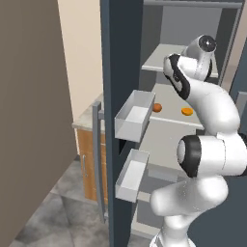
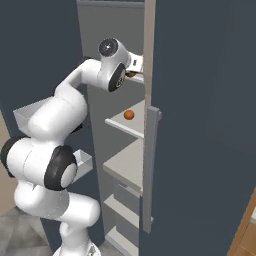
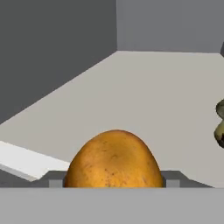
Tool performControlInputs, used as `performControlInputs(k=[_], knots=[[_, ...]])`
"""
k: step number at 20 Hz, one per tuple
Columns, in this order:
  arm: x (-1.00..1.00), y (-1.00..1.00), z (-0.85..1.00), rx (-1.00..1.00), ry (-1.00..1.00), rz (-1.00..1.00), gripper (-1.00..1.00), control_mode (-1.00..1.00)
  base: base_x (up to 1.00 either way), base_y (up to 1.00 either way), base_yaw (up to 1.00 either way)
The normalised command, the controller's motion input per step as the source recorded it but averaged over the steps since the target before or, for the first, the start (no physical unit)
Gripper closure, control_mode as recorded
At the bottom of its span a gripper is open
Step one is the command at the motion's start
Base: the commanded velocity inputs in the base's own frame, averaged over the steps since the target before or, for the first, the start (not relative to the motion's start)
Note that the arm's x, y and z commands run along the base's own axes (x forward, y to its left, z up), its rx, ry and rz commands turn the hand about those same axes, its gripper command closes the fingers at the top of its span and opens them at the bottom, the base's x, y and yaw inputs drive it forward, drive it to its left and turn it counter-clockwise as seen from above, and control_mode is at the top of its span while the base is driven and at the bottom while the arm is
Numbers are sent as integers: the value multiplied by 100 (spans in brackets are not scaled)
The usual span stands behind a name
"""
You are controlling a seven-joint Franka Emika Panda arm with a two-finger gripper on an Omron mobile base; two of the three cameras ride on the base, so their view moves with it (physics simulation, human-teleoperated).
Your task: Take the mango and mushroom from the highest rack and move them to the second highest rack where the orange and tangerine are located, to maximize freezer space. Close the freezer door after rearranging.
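The white arm (image 1: 207, 111) is stretched up and into the open freezer, hand at the highest rack (image 1: 161, 59); from the hand view, the speckled orange-yellow oval mango (image 3: 114, 159) sits right at the bottom, dead centre on that pale grey top shelf (image 3: 153, 96). The gripper (image 3: 114, 181) has one small dark tip on each side of the fruit, both flush against its flanks; the claw reads as pinching the mango across its width, neither spread free nor pressed together. The underside of the mango is hidden at the bottom edge, so I cannot tell whether it rests on the shelf or is clear of it. Off to the right, cut by the frame edge, is the brownish-olive mushroom (image 3: 220, 122), standing on the same shelf, well apart from the mango.

One level down, on the second highest rack (image 1: 169, 120), two small orange fruits lie apart; a round darker orange ball (image 1: 157, 107) towards the door side and a flatter, lighter orange fruit (image 1: 187, 111) beside the arm; which is the orange and which the tangerine I cannot tell. From the right base view, one orange ball (image 2: 129, 114) shows on that rack.

The tall dark blue-grey freezer door (image 1: 118, 58) stands swung open, its two pale grey door bins (image 1: 135, 116) stacked one above the other, and a grey bar handle (image 1: 98, 159) runs down its outer edge.
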Motion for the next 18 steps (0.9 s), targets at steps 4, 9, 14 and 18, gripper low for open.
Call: performControlInputs(k=[4, 9, 14, 18], knots=[[-100, 0, 0, 0, 0, 0, 100, -100, 0, 0, 0], [-100, 4, -7, 0, 2, 0, 100, -100, 0, 0, 0], [-72, 10, -38, -2, 10, 0, 100, -100, 0, 0, 0], [-20, 9, -53, -6, 17, 0, 100, -100, 0, 0, 0]])
